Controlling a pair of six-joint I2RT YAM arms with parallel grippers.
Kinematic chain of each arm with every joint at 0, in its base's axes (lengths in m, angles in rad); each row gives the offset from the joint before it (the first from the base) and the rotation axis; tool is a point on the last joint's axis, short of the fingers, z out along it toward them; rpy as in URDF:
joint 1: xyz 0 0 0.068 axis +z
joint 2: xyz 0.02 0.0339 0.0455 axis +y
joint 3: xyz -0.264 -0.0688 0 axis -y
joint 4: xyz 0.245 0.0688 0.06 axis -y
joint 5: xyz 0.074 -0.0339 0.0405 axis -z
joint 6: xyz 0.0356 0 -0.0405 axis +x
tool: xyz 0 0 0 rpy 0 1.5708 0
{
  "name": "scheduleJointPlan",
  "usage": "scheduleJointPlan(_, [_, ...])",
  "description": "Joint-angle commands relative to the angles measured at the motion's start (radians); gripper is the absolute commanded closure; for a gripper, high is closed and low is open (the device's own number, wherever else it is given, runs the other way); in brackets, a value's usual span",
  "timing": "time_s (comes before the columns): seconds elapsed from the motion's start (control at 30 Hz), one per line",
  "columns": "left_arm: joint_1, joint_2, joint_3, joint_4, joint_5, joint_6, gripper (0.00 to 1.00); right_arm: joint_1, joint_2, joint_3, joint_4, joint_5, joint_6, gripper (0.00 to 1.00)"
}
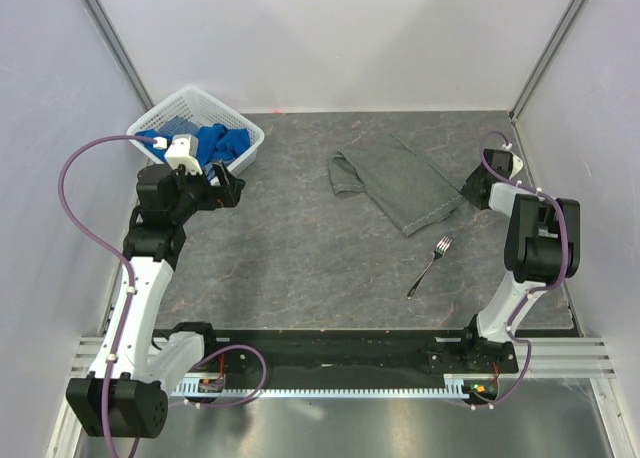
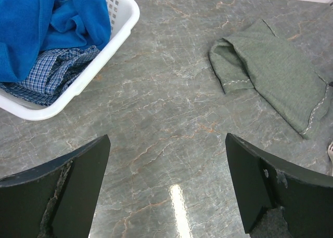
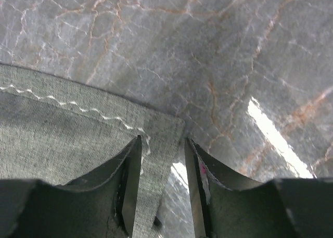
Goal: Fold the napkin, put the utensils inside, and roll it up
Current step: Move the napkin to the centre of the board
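Note:
The dark grey napkin (image 1: 400,183) lies crumpled at the back right of the table, its left end folded over. It also shows in the left wrist view (image 2: 276,77). The silver fork (image 1: 431,265) lies on the table in front of it, tines toward the napkin. My right gripper (image 1: 470,190) is low at the napkin's right corner. In the right wrist view the hemmed corner (image 3: 67,139) lies between the narrowly parted jaws of that gripper (image 3: 162,144), with a gap still showing. My left gripper (image 1: 228,186) is wide open and empty above bare table (image 2: 166,186).
A white plastic basket (image 1: 250,133) with blue and checked cloths (image 1: 215,143) stands at the back left, just behind my left gripper; its rim (image 2: 125,30) shows in the left wrist view. White walls enclose the table on three sides.

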Motion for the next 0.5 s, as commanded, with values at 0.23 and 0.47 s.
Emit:
scheduleJointPlan(0.23, [0.001, -0.026, 0.031, 0.009, 0.019, -0.02, 0.01, -0.003, 0.122, 0.108, -0.053, -0.013, -0.094, 0.65])
scheduleJointPlan(0.47, [0.001, -0.032, 0.031, 0.009, 0.025, -0.022, 0.01, -0.001, 0.132, 0.132, -0.047, -0.113, -0.134, 1.0])
